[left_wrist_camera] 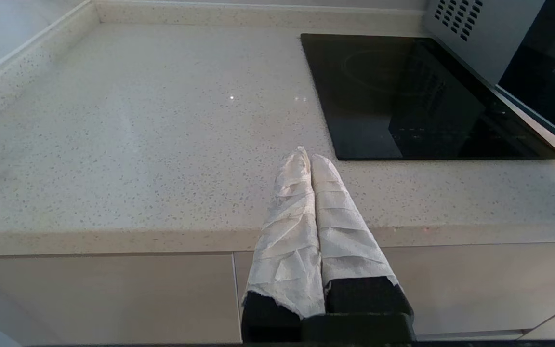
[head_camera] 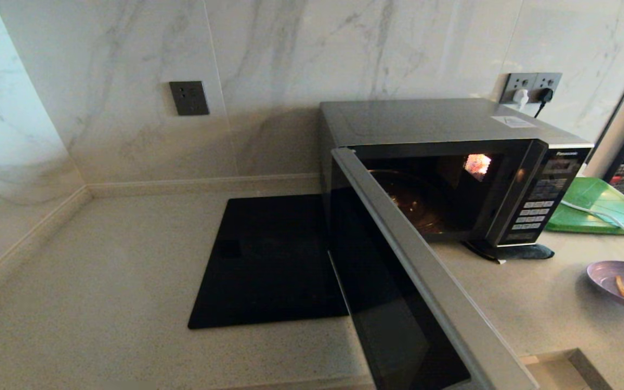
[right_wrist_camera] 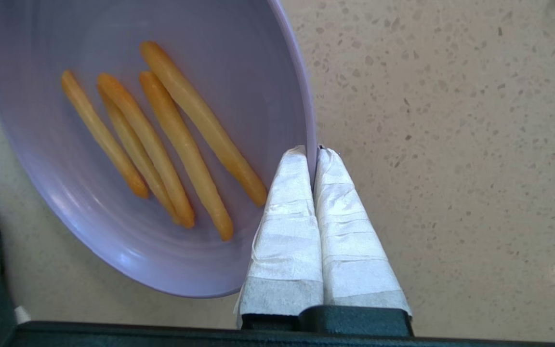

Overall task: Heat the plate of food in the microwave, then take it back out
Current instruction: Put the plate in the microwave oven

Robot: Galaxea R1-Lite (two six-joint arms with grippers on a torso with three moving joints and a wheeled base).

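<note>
Nearest in, right gripper (right_wrist_camera: 314, 150) pinched tight on the rim of the plate (right_wrist_camera: 128, 255), one wrapped finger inside the rim, one outside. One lilac plate, five yellow fries (right_wrist_camera: 162, 140) lying side by side in it. Seen from the head camera, plate at the right edge of the counter (head_camera: 101, 303), tilted, well apart from the microwave (head_camera: 431, 124). Left gripper (left_wrist_camera: 309, 155) parked at the counter's front edge, two wrapped fingers pressed together, holding nothing. Further back, one black cooktop (head_camera: 268, 260) flat on the counter, just left of the microwave. One microwave, door (head_camera: 398, 281) swung wide toward the camera, cavity lit, glass turntable bare. One green tray (head_camera: 599, 208) to the right of the microwave, a white cable (head_camera: 604, 218) across it. Farthest, two wall sockets: one on the left (head_camera: 189, 98), one behind the microwave (head_camera: 531, 86) with two plugs in.
</note>
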